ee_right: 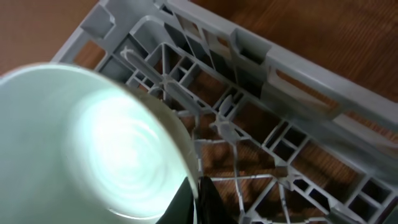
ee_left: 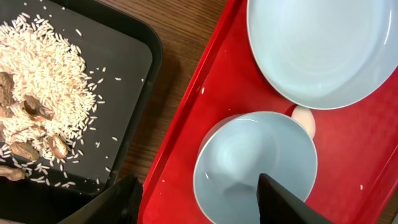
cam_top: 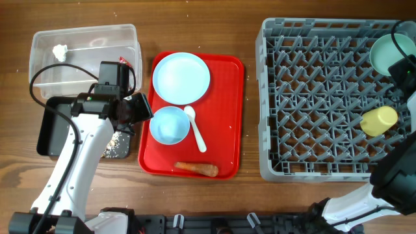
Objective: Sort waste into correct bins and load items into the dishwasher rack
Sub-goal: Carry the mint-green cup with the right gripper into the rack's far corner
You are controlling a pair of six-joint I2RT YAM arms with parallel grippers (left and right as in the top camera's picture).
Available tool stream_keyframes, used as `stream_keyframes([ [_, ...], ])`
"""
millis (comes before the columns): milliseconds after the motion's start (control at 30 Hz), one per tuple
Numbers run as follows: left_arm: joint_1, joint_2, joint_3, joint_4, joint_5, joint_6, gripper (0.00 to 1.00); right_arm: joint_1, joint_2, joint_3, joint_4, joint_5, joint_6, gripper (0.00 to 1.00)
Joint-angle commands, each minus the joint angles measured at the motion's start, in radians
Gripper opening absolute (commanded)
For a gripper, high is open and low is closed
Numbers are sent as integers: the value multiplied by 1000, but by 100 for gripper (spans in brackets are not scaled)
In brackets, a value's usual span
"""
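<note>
My right gripper [ee_right: 199,202] is shut on the rim of the pale green bowl [ee_right: 93,143], one finger inside and one outside. It holds the bowl over the far right corner of the dishwasher rack [cam_top: 318,97], where the pale green bowl [cam_top: 389,53] shows from overhead. A yellow cup [cam_top: 379,120] lies in the rack. My left gripper [ee_left: 199,205] is open. One fingertip [ee_left: 280,199] hangs over the light blue bowl [ee_left: 249,162], the other over the red tray's left edge. The plate [cam_top: 181,77], white spoon [cam_top: 195,127] and carrot piece [cam_top: 197,168] lie on the red tray.
The black tray [cam_top: 49,127] holds rice and food scraps [ee_left: 43,93] to the left of the red tray [cam_top: 227,117]. The clear tub [cam_top: 84,55] behind it holds a white scrap [cam_top: 60,51]. Bare wooden table separates the red tray from the rack.
</note>
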Motion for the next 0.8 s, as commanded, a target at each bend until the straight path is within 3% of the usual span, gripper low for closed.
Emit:
stream_keyframes([
  [0, 5, -12, 1, 0, 13, -6, 60, -2, -133, 7, 31, 79, -61, 4],
  [133, 5, -12, 1, 0, 13, -6, 60, 24, -234, 7, 30, 350, -157, 4],
  [233, 5, -12, 1, 0, 13, -6, 60, 107, -228, 6, 33, 800, -242, 4],
  [300, 5, -12, 1, 0, 20, -6, 61, 154, -190, 6, 64, 972, -295, 4],
  [767, 5, -12, 1, 0, 35, -6, 60, 460, 105, 5, 52, 1172, -363, 4],
])
